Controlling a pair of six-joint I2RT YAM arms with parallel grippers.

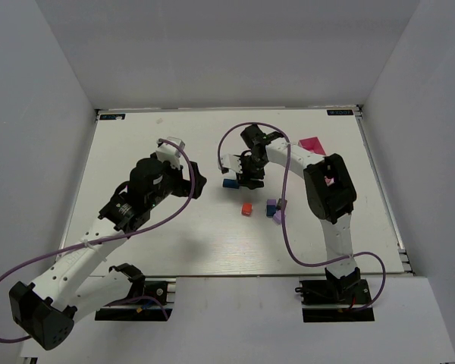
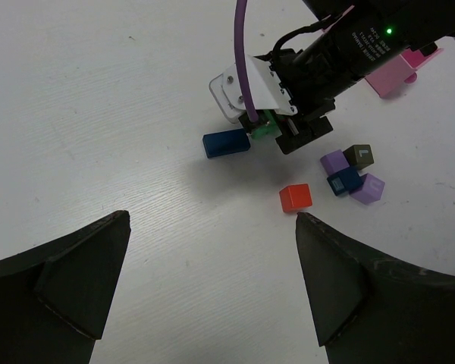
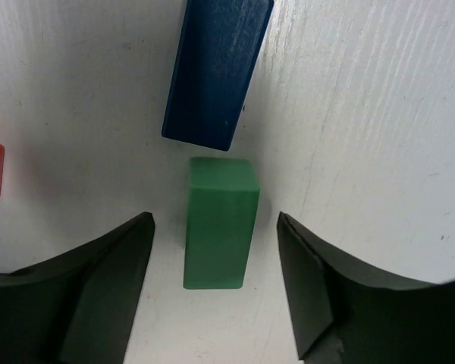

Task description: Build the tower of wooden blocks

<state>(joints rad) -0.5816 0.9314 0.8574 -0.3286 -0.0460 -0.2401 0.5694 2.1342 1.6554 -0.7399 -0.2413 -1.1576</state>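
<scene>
White grained table [image 1: 212, 239], plain white walls [image 1: 227, 53] around. The right gripper [image 3: 214, 220] straddles the green block [image 3: 220, 235], jaws apart. The left gripper [image 2: 211, 220] is spread wide.

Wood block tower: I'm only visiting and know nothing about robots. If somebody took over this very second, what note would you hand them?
Left gripper: open, empty, hovering back from the blocks.
Right gripper: open, jaws either side of the green block, gaps both sides.
Blocks: green sits just off one end of the long blue block; red block alone nearby; cluster of purple, dark, small blue and lilac blocks toward the pink tray.
Done: nothing stacked that I can see.
Left: the whole tower.
</scene>
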